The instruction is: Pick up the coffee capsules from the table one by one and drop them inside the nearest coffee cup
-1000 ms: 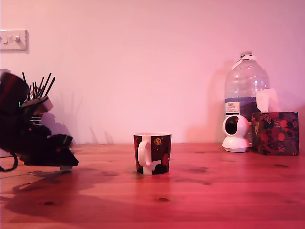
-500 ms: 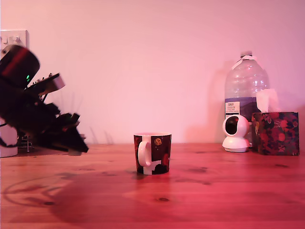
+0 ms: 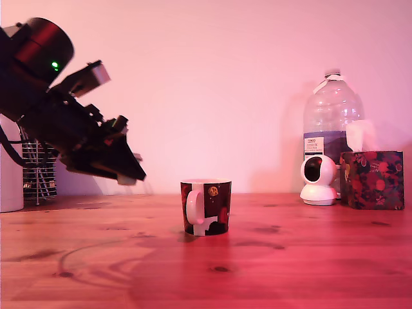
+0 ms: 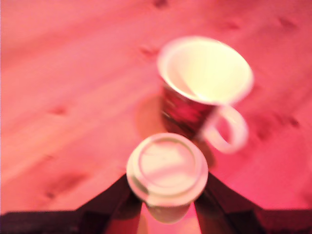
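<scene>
I see my hand (image 3: 129,172) raised above the worktop (image 3: 290,257), clamped on a pale coffee capsule (image 4: 167,170). The coffee cup (image 3: 206,206) stands upright on the worktop to the exterior view's right of the hand, apart.

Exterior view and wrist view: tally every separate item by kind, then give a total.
Coffee capsule held in the gripper: 1
Coffee cup: 1
Water bottle: 1
White camera: 1
Tissue box: 1
Wire holder: 1
White cylinder: 1
Total: 7
</scene>
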